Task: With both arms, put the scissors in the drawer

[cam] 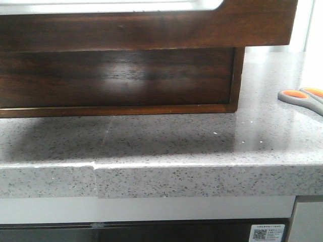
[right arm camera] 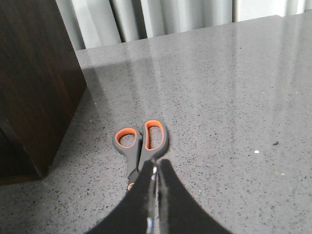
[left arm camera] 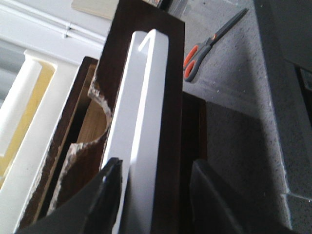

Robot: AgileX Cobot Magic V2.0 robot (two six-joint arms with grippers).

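A: Front view first. What do you have?

B: The drawer [cam: 121, 30] stands pulled out over the grey desk [cam: 166, 143], its glossy brown front filling the upper frame. The scissors [cam: 303, 98] lie flat on the desk well to the right of it, only the orange-lined loops showing at the frame edge. Neither arm appears here.

A: Left wrist view?

B: The left end effector [left arm camera: 161, 187] has its fingers spread to either side of the drawer front's top edge, at the pale cutout. I can't see either finger touching the wood, so I read it as open and astride, not clamped. The scissors lie apart on the desk beyond the drawer.

A: Right wrist view?

B: The right end effector [right arm camera: 155, 195] is directly over the scissors, its fingers drawn almost together with no blades between them. The long axis runs in line with the fingers, loops pointing away. It looks closed on nothing, with the scissors on the desk. The right arm is plainly the nearer one.
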